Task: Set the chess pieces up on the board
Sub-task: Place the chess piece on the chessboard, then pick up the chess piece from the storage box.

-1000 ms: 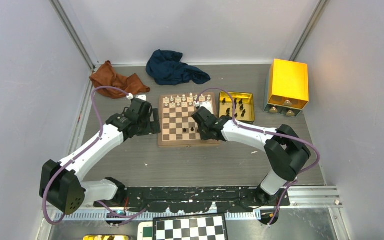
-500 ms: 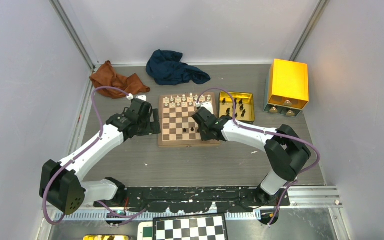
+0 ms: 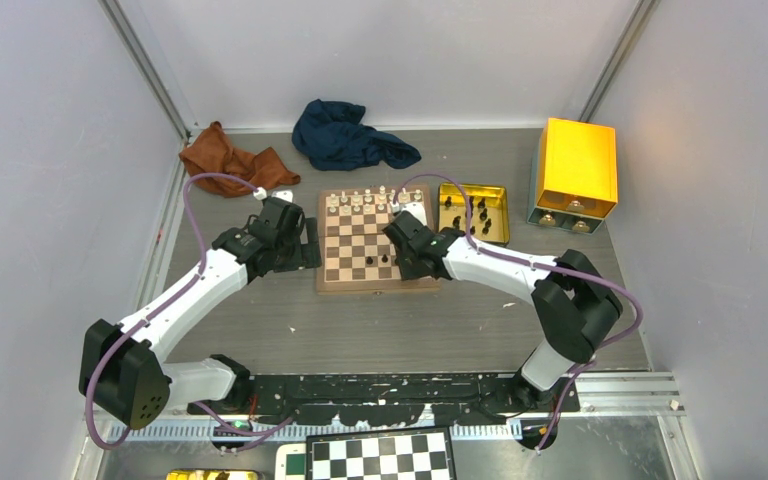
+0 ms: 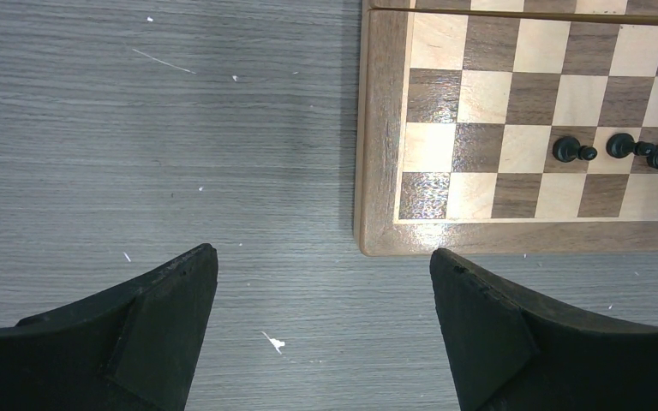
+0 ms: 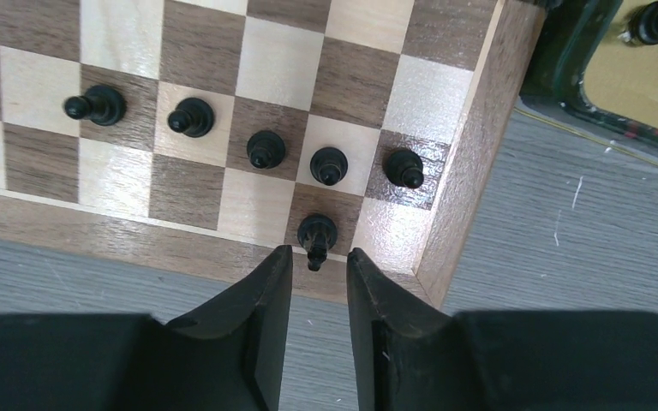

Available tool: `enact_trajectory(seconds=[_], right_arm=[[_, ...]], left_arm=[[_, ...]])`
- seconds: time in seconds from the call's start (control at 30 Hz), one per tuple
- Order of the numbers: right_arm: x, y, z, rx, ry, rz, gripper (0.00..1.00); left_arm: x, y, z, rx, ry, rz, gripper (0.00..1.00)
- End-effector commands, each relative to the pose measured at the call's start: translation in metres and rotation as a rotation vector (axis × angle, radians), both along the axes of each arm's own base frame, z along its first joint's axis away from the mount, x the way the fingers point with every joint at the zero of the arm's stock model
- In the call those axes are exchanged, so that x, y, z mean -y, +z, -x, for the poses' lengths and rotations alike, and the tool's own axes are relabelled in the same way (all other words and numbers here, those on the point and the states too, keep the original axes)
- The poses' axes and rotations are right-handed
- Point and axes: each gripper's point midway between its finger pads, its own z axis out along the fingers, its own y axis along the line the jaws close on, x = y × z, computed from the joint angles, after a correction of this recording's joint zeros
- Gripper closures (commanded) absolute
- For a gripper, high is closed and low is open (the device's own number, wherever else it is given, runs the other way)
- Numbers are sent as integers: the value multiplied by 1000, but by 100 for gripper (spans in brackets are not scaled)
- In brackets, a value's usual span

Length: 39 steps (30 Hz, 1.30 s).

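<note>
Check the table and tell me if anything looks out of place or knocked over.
Nothing looks toppled: the black chess pieces on the board appear to stand upright. A rust-brown cloth and a navy cloth lie crumpled beyond the board, unrelated to chess. White flecks dot the table.

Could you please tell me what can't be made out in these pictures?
- Top external: the chess pieces are too small to type; the right arm covers the board's near-right corner.
- Left wrist: the right edge cuts off two of them.
- Right wrist: the frame corner crops the gold tray, hiding most contents.
</note>
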Motion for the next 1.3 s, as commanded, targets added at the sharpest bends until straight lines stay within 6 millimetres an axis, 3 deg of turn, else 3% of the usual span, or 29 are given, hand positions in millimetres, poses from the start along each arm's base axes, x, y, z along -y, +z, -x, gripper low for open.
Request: enact_trajectory(seconds=[0.0,0.23,0.33,0.4,0.7,0.83,1.1,1.27], right_arm=[[-13,52,-14,100,10,-70,64],[-14,106,-24,194,4,-106,64],[-7,129,-37,266,-20,-82,61],[1,134,-49,292,-47,-49,60],[64,126,-127,307,-241,-22,58],[89,109,-157,274,-306,-17,57],[103,73,-196,214,-341,-40,57],[103,63,-212,197,-342,-57,57]], left_arm=[[3,14,-9,58,2,34,5],[4,14,-10,62,2,34,6],[4,14,-11,62,2,34,5],[5,14,-11,63,2,36,5],[3,14,-10,62,6,29,5],[1,13,-9,60,8,21,5],[-2,14,-8,61,10,9,5],[-2,13,-7,58,11,6,5]])
